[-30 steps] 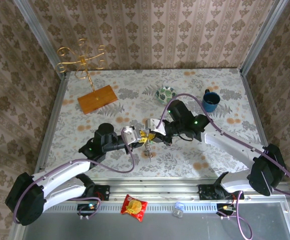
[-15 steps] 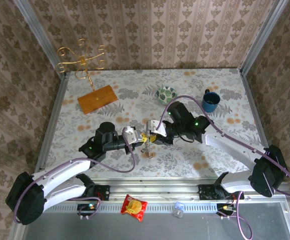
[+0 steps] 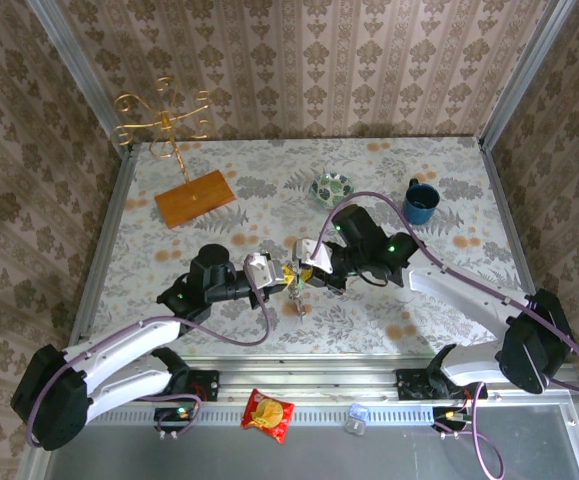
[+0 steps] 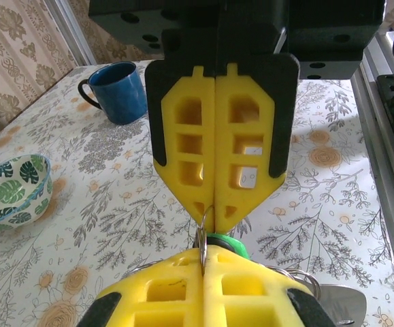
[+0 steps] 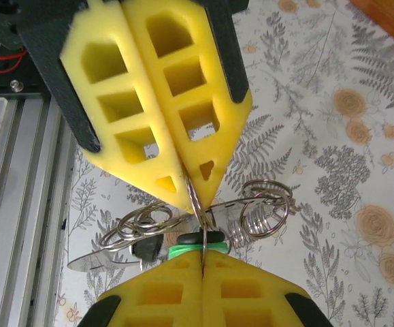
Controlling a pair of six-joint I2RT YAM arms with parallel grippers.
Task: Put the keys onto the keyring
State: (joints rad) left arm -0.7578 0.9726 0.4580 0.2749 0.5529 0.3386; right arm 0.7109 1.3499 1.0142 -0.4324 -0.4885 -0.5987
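Both grippers meet tip to tip above the table's middle, my left gripper [image 3: 285, 277] and my right gripper [image 3: 304, 272]. Between them runs a thin metal ring of the keyring [image 5: 200, 216], seen edge-on, and each gripper is shut on it. In the left wrist view my left gripper [image 4: 203, 262] pinches the keyring [image 4: 202, 235] from below while the right fingers [image 4: 244, 170] pinch it from above. The green-headed key [image 5: 183, 251] and the black-headed key [image 5: 210, 237] sit right at my right gripper [image 5: 203, 259]. More wire loops [image 5: 265, 204] hang beside them.
A patterned bowl [image 3: 330, 187] and a blue mug [image 3: 421, 203] stand behind the grippers. A wooden board [image 3: 194, 198] carrying the gold wire stand [image 3: 161, 125] is at the back left. A red snack packet [image 3: 268, 414] lies on the rail by the arm bases.
The right gripper has edged a little toward the left one. Both stay tip to tip on the ring, and the hanging bunch has barely shifted.
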